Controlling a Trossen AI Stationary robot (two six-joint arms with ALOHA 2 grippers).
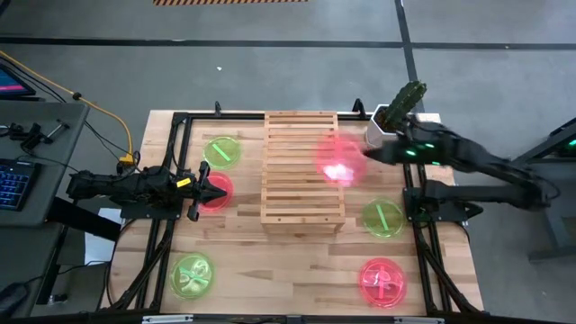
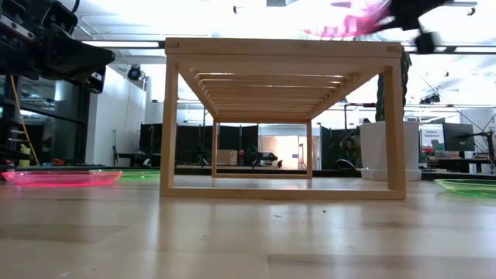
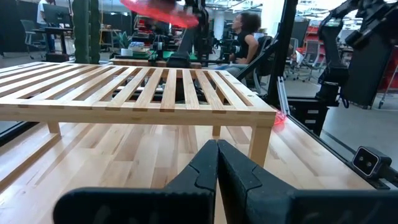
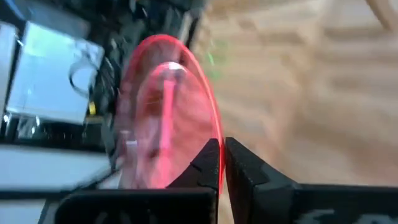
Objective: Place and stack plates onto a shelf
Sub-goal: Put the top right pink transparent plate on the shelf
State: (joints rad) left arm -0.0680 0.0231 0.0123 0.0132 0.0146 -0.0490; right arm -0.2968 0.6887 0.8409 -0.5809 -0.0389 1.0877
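Observation:
The light-wood slatted shelf (image 1: 302,171) stands mid-table on its legs. My right gripper (image 1: 367,155) is shut on a pink plate (image 1: 339,162) above the shelf's right part. My left gripper (image 1: 220,191) is shut and hovers above a second pink plate (image 1: 209,193) that lies flat on the table left of the shelf. In the low view this gripper (image 2: 77,58) is well clear of that plate (image 2: 58,177). A third pink plate (image 1: 382,279) and three green plates (image 1: 222,150) (image 1: 192,274) (image 1: 382,218) lie flat on the table. My right gripper (image 4: 222,144) pinches the pink plate's rim (image 4: 214,140) between its two fingers, reaching in from the table's right side. The plate is lifted clear above the shelf top and is slightly tilted in the low view (image 2: 349,23).
A white pot with a cactus (image 1: 382,126) stands at the far right corner, close behind my right arm. Black frame rails (image 1: 171,162) run along both table sides. A keyboard and cables (image 1: 18,175) lie left of the table. People sit in the room beyond (image 3: 249,31).

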